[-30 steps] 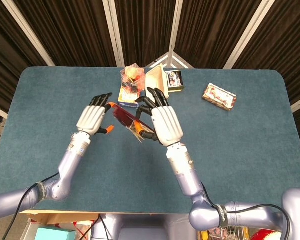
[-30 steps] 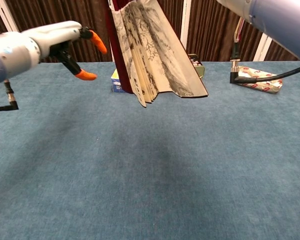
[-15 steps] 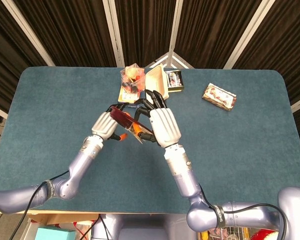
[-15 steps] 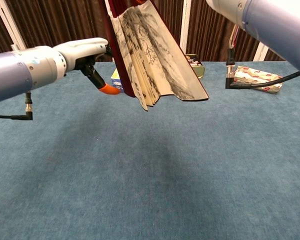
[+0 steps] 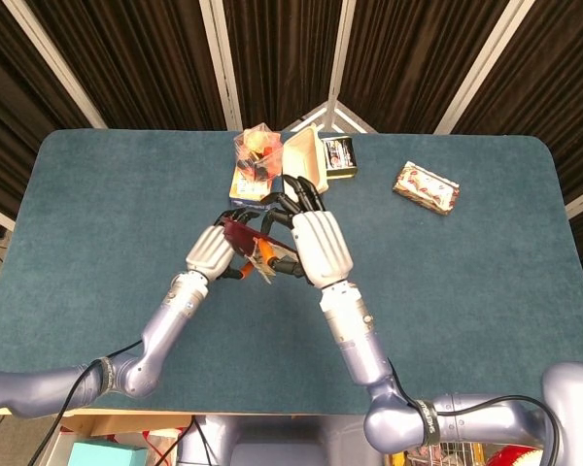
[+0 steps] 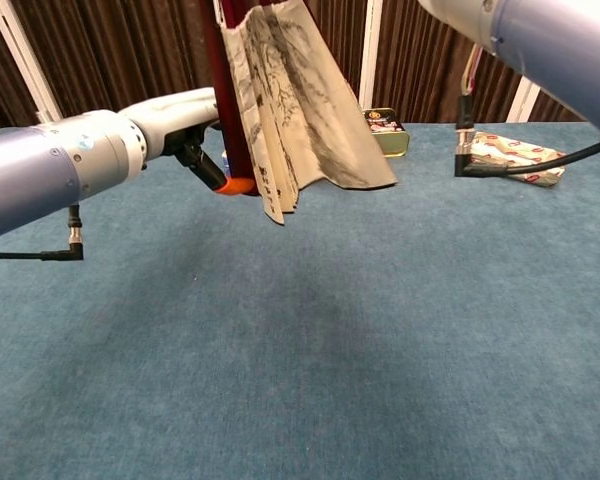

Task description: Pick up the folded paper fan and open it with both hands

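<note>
From the head view, the paper fan (image 5: 245,240) is mostly covered by the two hands meeting above the middle of the blue table (image 5: 486,291); only a dark red guard and a sliver of pale folds are showing between them. The right hand (image 5: 313,243) is pointing away from the robot, back upward, its dark fingers curling around the fan's far edge and gripping it. The left hand (image 5: 214,250) is reaching in from the left, its orange-tipped fingers pressing against the red guard; how firmly it is holding cannot be made out here. Behind the hands, a cluster of small boxes (image 5: 272,160) is sitting, partly hidden, and a patterned packet (image 5: 427,187) is lying well apart to the right.

From the chest view, the fan (image 6: 290,110) is hanging in the air, partly spread, its top cut off by the frame. The right hand is out of sight above. The left hand (image 6: 180,120) is pinching the red guard, one orange fingertip (image 6: 235,186) touching its lower end.
</note>
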Robot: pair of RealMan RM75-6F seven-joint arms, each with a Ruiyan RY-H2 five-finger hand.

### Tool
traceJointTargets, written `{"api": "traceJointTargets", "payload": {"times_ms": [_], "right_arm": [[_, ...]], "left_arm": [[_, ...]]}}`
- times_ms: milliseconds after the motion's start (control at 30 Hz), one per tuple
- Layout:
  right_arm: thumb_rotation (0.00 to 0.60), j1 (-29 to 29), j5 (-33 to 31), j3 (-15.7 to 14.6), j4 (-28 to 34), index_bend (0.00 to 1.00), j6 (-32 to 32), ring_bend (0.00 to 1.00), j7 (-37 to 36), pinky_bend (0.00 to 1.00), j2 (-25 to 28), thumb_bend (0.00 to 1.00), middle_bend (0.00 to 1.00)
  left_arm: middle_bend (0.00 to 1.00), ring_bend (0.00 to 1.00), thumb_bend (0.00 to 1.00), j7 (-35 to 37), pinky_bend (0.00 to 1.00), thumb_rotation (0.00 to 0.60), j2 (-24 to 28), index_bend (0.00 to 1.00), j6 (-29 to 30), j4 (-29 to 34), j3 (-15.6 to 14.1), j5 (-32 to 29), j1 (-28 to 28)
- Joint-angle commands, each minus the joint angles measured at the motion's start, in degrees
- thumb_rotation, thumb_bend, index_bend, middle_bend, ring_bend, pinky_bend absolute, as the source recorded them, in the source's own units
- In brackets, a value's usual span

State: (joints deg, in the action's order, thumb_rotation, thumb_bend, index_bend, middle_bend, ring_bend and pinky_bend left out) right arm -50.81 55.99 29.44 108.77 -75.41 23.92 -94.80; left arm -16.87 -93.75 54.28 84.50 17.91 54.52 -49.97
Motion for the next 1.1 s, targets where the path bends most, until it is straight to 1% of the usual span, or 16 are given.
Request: {"api": "traceJointTargets", "payload": {"times_ms": [33,167,367,533,800,1000,1100], "right_arm": [[0.600,0.4,0.3,-0.3,-0.1,0.76,0.0,0.08,-0.3,0.01,0.7,0.58,0.32],[0.600,1.2,0.5,-0.7,-0.3,0.76,-0.1,0.08,-0.8,0.01,1.9,0.58,0.32],[0.600,3.2,2.9,-2.4,-1.6,0.76,0.5,0.08,-1.7,0.01,5.8,0.58,0.32],[0.600,5.1,3.7,-3.3,-2.5,0.76,0.6,0.08,-3.0,0.01,8.6,0.58,0.32],[0.600,9.2,7.2,-6.2,-3.7,0.76,0.1,0.08,-6.2,0.01,13.5,0.58,0.32],[0.600,11.7,10.1,-8.0,-4.8,0.76,-0.8,0.08,-7.7,0.01,16.5,0.58,0.32],[0.600,12.8,12.6,-9.3,-5.8,0.76,-1.2,0.08,-8.3,0.01,17.7,0.58,0.32]], "left_arm": [[0.10,0.00,0.54,0.4,0.00,0.600,0.7,0.67,0.9,0.4,0.2,0.2,0.4],[0.10,0.00,0.54,0.2,0.00,0.600,2.4,0.68,1.7,0.9,0.6,0.0,0.9],[0.10,0.00,0.54,-0.1,0.00,0.600,7.1,0.69,2.6,3.2,0.4,-0.3,2.6],[0.10,0.00,0.55,0.2,0.00,0.600,11.2,0.69,3.3,5.0,0.1,-0.1,4.2],[0.10,0.00,0.55,1.6,0.00,0.600,18.0,0.69,4.5,9.0,-0.4,0.5,7.0],[0.10,0.00,0.55,2.0,0.00,0.600,20.9,0.69,5.9,11.0,-0.5,1.0,8.3],[0.10,0.00,0.55,1.7,0.00,0.600,21.8,0.69,6.1,11.6,-0.8,1.0,8.5]]}}
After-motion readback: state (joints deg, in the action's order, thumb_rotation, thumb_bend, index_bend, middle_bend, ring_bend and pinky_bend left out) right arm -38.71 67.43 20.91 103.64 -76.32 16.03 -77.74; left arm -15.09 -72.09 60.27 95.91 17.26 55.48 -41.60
